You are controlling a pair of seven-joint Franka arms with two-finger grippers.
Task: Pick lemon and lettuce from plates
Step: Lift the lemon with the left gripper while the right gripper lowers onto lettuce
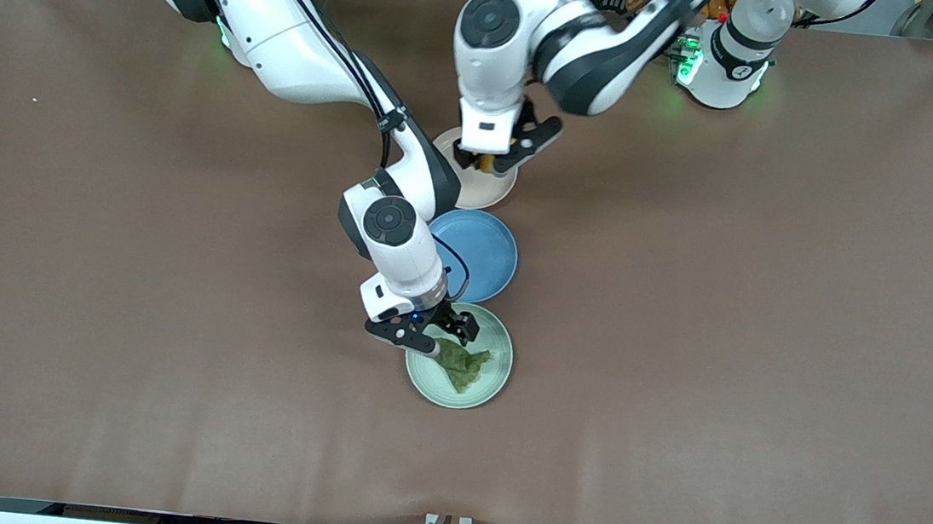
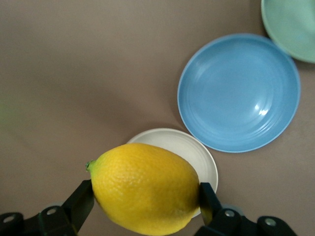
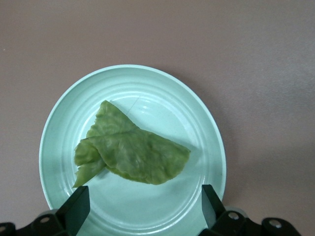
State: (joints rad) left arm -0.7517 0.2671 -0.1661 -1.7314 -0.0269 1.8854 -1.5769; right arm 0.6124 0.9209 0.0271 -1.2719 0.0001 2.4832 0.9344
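Observation:
My left gripper [image 1: 489, 160] is shut on the yellow lemon [image 1: 485, 164] and holds it above the beige plate [image 1: 486, 195]. In the left wrist view the lemon [image 2: 147, 189] sits between both fingers, with the beige plate [image 2: 199, 152] below it. My right gripper [image 1: 442, 338] is open and empty, low over the mint green plate [image 1: 489, 384]. The green lettuce [image 1: 463, 366] lies flat on that plate. In the right wrist view the lettuce [image 3: 130, 152] lies on the mint plate [image 3: 206, 128], just clear of the open right gripper [image 3: 145, 206].
An empty bright blue plate [image 1: 476, 254] lies between the beige and mint plates, close to both. It also shows in the left wrist view [image 2: 238, 93]. The bare brown table [image 1: 726, 321] spreads wide toward both ends.

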